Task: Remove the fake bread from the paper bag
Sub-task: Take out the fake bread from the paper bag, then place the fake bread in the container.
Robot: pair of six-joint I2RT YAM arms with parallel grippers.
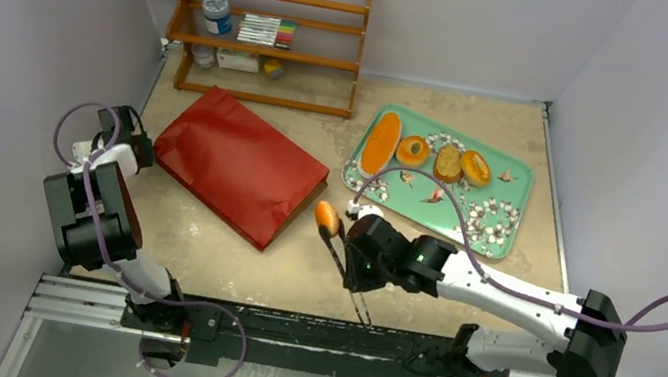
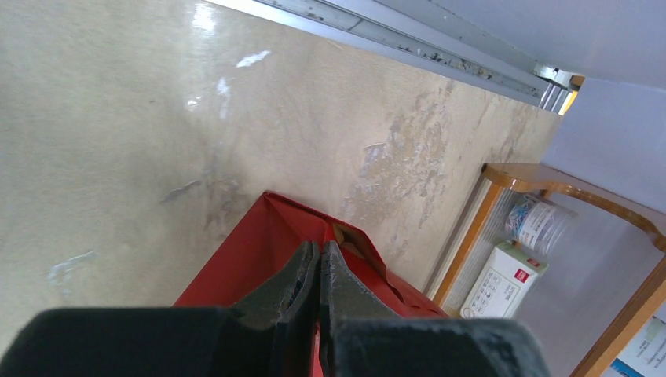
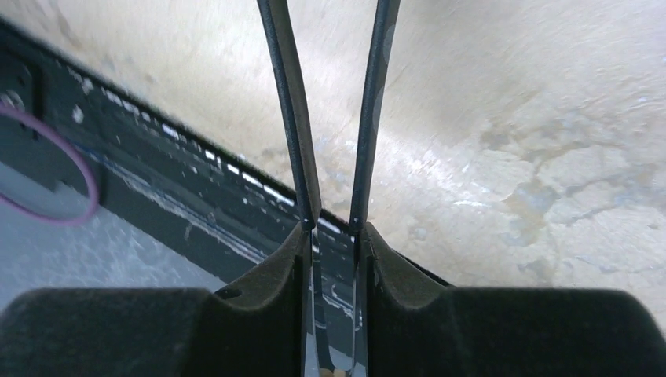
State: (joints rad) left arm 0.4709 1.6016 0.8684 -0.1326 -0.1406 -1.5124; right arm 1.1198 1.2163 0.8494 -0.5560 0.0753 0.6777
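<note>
Just right of large red paper bag (image 1: 237, 165) mouth | 1 small orange-brown toy bun (image 1: 326, 218) nipped in thin black tongs (image 3: 287, 118) | right gripper (image 3: 335, 236) clamped on tong arms | left gripper (image 2: 320, 255) closed at bag's left corner, paper pinch unclear | bun likely light, hard, slick: squeeze across middle

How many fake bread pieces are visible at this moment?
5. Four lie on the green tray: a long loaf, a round bun, a slice, a second bun. A fifth piece sits in the tongs beside the paper bag, which may hide more.
</note>
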